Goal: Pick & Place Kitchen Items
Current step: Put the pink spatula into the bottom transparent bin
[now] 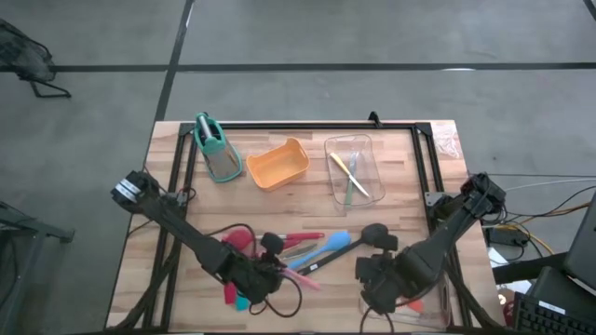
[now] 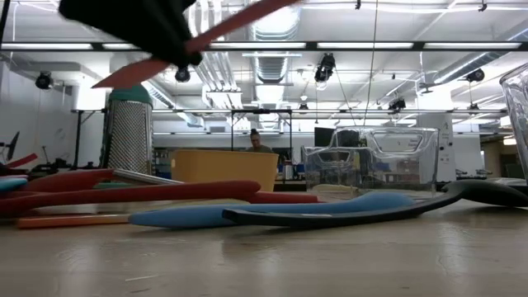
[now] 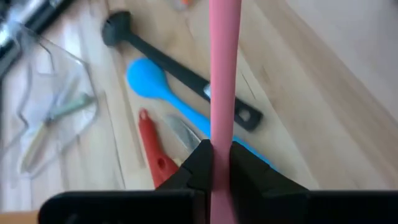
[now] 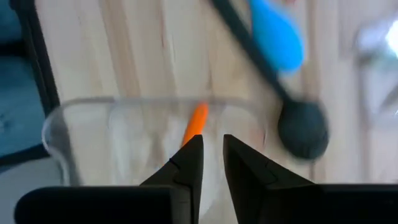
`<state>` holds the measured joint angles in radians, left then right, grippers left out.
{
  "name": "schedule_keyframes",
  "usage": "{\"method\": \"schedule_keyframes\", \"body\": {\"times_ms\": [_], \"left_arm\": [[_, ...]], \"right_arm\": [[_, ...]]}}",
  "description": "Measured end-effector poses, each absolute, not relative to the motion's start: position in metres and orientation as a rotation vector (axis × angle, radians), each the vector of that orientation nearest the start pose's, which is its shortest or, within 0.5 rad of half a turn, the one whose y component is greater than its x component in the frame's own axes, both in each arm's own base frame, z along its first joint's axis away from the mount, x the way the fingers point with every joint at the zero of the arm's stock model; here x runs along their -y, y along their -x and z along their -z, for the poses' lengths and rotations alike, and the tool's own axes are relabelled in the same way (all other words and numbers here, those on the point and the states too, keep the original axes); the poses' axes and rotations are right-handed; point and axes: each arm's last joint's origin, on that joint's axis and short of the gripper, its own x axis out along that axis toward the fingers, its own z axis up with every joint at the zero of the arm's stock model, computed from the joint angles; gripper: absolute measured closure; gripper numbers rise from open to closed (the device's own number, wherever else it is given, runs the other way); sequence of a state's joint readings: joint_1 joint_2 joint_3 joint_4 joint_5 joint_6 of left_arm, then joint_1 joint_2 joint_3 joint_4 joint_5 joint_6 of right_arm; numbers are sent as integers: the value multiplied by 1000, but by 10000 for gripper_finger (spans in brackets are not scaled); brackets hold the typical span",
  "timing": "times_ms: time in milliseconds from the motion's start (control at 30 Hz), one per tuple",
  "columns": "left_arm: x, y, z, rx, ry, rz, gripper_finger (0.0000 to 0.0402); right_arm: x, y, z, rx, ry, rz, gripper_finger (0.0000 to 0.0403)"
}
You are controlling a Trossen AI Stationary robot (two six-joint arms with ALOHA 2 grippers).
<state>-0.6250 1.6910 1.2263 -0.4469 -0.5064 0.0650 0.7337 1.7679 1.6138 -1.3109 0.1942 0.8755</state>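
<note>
My left gripper (image 1: 265,279) is shut on a pink utensil (image 3: 222,74) near the table's front, held above the pile. In the low view the pink utensil (image 2: 239,16) slants in the air with its reddish blade (image 2: 132,73) lower. Under it lie a blue spoon (image 1: 326,247), a black ladle (image 1: 372,234) and red utensils (image 2: 124,194), flat on the wood. My right gripper (image 4: 212,149) stands slightly open over a clear tray (image 4: 93,124) at the front right. An orange piece (image 4: 196,124) lies in that tray. Yellow and green pieces (image 1: 349,177) lie in the far clear tray. My left gripper pinches the pink utensil's straight handle (image 3: 222,134) between its two fingers, which lie across it. The utensil is lifted clear of the table and slants, blade end lower. The fingers sit along the handle near its blade end.
An orange tub (image 1: 277,165) and a teal-handled grey holder (image 1: 216,149) stand at the far left of the table. The far clear tray (image 1: 365,147) is to the tub's right. A dark frame (image 1: 307,125) runs along the table's far edge. Bare wood shows at the middle.
</note>
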Motion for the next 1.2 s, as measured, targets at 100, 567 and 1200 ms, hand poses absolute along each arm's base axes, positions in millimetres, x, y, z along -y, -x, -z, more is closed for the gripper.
{"method": "schedule_keyframes", "body": {"times_ms": [100,567,1200], "left_arm": [[196,-296,-243,-730,-566,176,367],[174,-303,-274,-652,-296,488,367],[175,-307,-282,-539,-320,666,366]], "right_arm": [[-226,-251,-290,-1217,66,142,338],[-260,-282,-248,-709,628,117,270],[-277,-302,-227,-217,696,-57,211]]}}
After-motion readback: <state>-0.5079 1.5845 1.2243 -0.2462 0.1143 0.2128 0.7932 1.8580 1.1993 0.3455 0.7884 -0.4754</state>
